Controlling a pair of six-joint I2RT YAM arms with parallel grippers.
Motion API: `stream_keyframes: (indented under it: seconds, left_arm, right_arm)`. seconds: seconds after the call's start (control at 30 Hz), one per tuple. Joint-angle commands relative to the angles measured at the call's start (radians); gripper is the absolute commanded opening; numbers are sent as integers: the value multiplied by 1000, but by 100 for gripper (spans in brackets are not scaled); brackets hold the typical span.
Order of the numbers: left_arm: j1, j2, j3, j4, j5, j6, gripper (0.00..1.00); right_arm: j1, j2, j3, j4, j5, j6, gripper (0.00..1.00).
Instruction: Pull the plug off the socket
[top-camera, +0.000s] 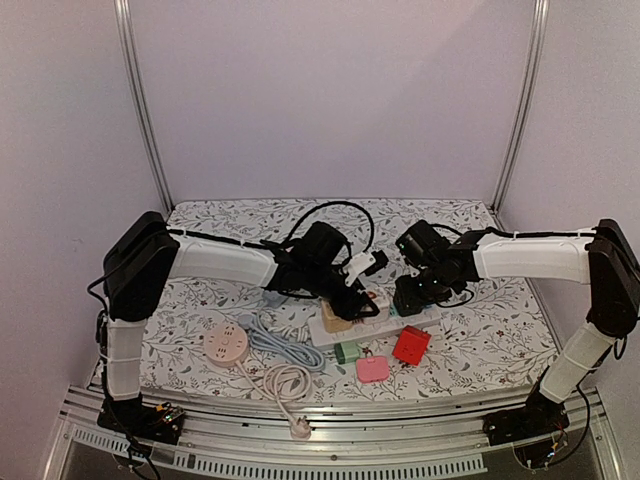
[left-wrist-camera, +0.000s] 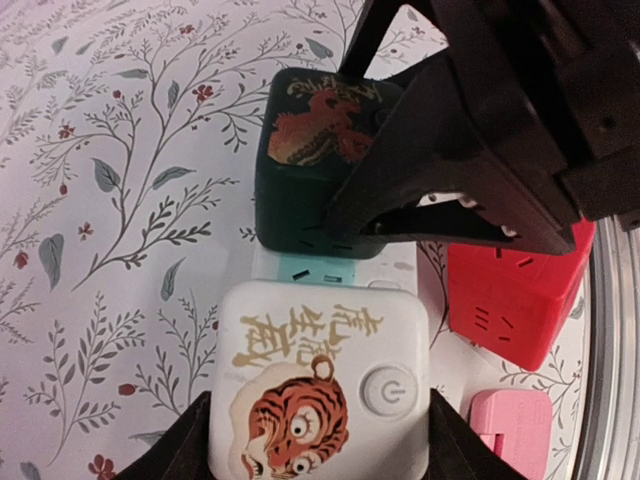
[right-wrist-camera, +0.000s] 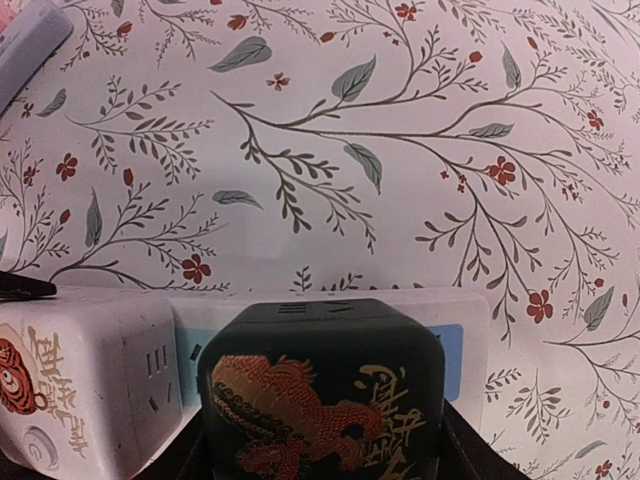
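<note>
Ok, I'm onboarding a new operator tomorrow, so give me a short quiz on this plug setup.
1. True or false: the left gripper straddles the red cube.
2. Which cube sits between the fingers of the right gripper? A red cube, B dark cube, C pink cube.
3. Fill in: the white cube shows a ____.
Key: 1 false; 2 B; 3 tiger.

Power symbol on white cube (left-wrist-camera: 318, 370) button (left-wrist-camera: 389, 391), gold Chinese characters on it and dark cube (right-wrist-camera: 325, 395)
</note>
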Motion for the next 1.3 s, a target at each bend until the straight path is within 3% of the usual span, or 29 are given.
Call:
stream_keyframes:
  seconds: [0.0, 0.3, 0.77, 1.27]
  left_arm:
    - [-17, 29, 12, -12, -12, 19, 55]
    - [-35, 18, -24, -15, -38, 54, 43]
    - [-46, 16, -53, 1, -81, 40, 41]
    - [-45, 28, -48, 9, -75, 10, 37]
  right_arm:
    - [22, -18, 8, 21, -72, 24, 36]
    - [17, -29, -4, 26, -40, 38, 36]
    - [-26, -80, -48, 101, -157, 69, 36]
    - [91, -23, 39, -23, 120, 88, 36]
